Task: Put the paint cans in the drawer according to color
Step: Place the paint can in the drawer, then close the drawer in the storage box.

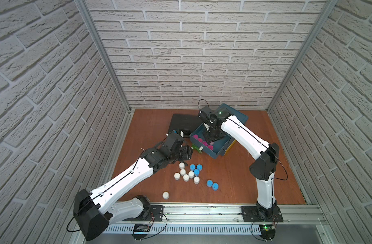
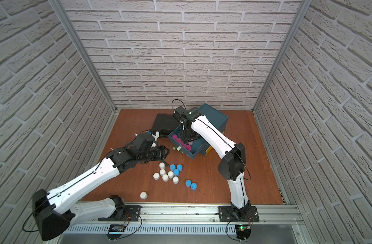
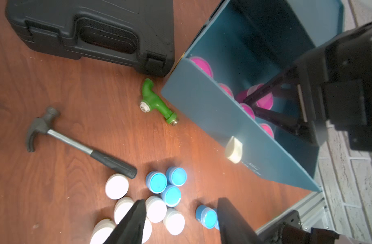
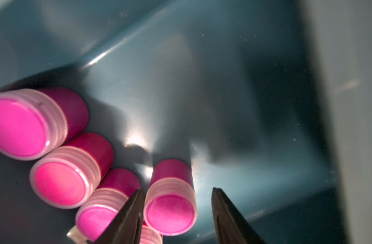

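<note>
Paint cans point(image 4: 170, 209): stubby, ribbed-lidded, seemingly plastic.

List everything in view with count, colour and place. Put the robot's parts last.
White paint cans: seven, white, on the table; six clustered, one apart near the front rail.
Blue paint cans: five, light blue, on the table beside the white ones.
Pink paint cans: at least five, magenta, in the drawer.
Drawer: one, dark teal, pulled open.
Case: one, black, shut, beside the drawer.
Hammer: one, grey and black, lying on the table.
Green tap: one, by the drawer front.
Table: one, brown wood.
Left claw: black, open, above the loose cans.
Right claw: black, open, in the drawer around a pink can.
</note>
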You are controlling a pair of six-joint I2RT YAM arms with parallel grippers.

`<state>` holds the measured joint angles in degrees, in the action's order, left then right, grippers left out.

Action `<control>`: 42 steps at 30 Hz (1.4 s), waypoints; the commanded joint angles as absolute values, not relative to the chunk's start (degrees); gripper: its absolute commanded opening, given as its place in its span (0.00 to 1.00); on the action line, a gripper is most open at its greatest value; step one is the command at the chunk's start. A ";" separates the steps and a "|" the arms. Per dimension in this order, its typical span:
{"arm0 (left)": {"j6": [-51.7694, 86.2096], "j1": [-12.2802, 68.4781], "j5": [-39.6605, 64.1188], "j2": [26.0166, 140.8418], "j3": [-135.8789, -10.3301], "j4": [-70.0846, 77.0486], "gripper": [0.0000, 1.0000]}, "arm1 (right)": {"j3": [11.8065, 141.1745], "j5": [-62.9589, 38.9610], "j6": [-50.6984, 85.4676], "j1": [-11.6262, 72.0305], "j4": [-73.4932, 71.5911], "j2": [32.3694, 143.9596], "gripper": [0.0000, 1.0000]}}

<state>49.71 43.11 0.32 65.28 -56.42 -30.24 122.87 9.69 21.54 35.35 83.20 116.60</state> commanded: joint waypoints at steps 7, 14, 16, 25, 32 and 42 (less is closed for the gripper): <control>65.89 41.32 8.70 67.12 -48.92 -12.06 0.59 | 130.53 10.19 21.31 34.89 81.91 108.67 0.50; 73.70 41.33 11.53 69.37 -47.53 -4.78 0.60 | 130.84 7.62 22.00 32.72 80.39 104.90 0.50; 75.54 41.22 11.26 68.93 -46.61 -2.94 0.61 | 130.86 7.01 21.84 32.53 80.34 104.51 0.50; 82.08 41.33 12.35 70.06 -43.44 4.41 0.52 | 130.69 5.65 21.21 31.91 80.42 103.89 0.49; 84.30 42.29 10.77 71.84 -43.14 9.50 0.48 | 129.59 5.27 20.90 31.73 80.71 103.30 0.49; 87.61 43.58 9.06 73.19 -41.39 14.66 0.30 | 127.79 5.01 21.14 31.51 79.90 102.19 0.49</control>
